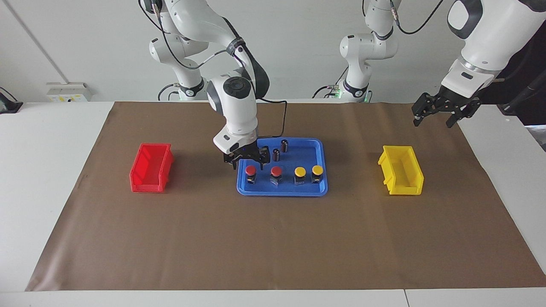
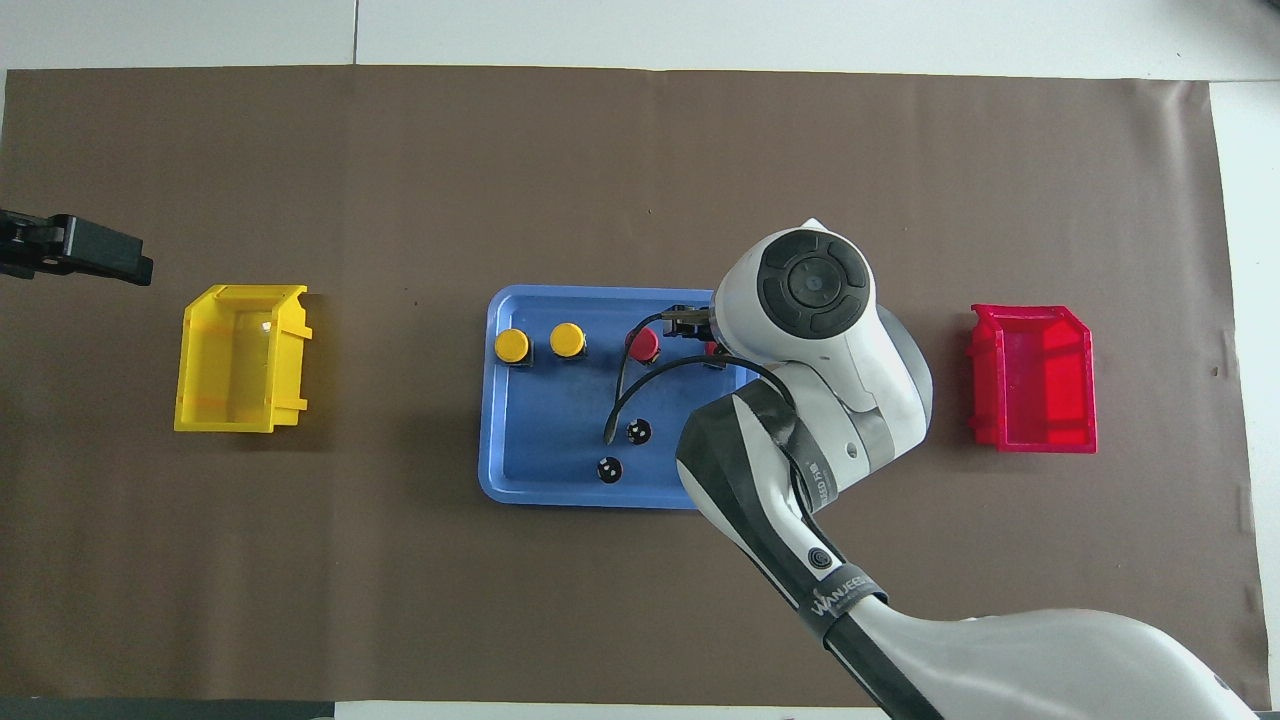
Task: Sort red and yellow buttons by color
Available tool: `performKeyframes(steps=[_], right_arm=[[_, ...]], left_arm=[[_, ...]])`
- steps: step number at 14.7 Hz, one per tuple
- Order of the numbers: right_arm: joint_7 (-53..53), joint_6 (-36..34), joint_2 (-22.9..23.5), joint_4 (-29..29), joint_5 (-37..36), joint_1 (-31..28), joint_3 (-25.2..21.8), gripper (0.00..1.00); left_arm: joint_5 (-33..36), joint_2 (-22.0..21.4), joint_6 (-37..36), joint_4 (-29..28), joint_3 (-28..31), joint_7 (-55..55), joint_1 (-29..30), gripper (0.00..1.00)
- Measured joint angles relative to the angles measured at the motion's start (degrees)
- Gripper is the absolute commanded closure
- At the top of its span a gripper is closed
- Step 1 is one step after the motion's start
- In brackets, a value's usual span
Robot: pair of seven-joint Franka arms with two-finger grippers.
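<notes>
Four buttons stand in a row in the blue tray point(image 1: 281, 192), along its edge farthest from the robots. Two red buttons point(image 1: 251, 170) point(image 1: 276, 171) stand toward the right arm's end and two yellow buttons point(image 1: 300, 172) point(image 1: 317, 170) toward the left arm's end. My right gripper point(image 1: 249, 162) is open, just over the end red button, with a finger on either side of it. In the overhead view the arm hides most of that button point(image 2: 711, 348); the other red one point(image 2: 643, 345) and both yellow ones point(image 2: 513, 345) point(image 2: 568, 340) show. My left gripper point(image 1: 433, 121) waits open in the air near the yellow bin.
A red bin point(image 1: 151, 167) stands toward the right arm's end of the brown mat and a yellow bin point(image 1: 402, 170) toward the left arm's end. Two dark cylinders with black, white-dotted tops point(image 1: 284, 145) point(image 1: 276, 154) stand in the tray, nearer to the robots than the buttons.
</notes>
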Motion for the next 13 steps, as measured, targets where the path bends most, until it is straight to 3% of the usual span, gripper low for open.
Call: performKeyframes(steps=[5,8,11,13], right_arm=[[0.0,2.9,1.6,-1.4,0.0,0.2,0.0,0.1],[0.0,4.0,3.0,-1.5,0.0,0.5,0.0,0.37],[0.0,3.9,3.2,-1.5,0.0,0.6,-0.1,0.74],[0.0,2.5,3.2,-1.3,0.0,0.6,-0.1,0.88]], left_arm=[[0.0,0.0,0.0,0.0,0.0,0.0,0.0,0.0],[0.0,0.0,0.0,0.0,0.0,0.0,0.0,0.0],[0.0,0.0,0.0,0.0,-0.1,0.0,0.0,0.0],[0.0,0.0,-0.1,0.0,-0.5,0.0,-0.1,0.0]])
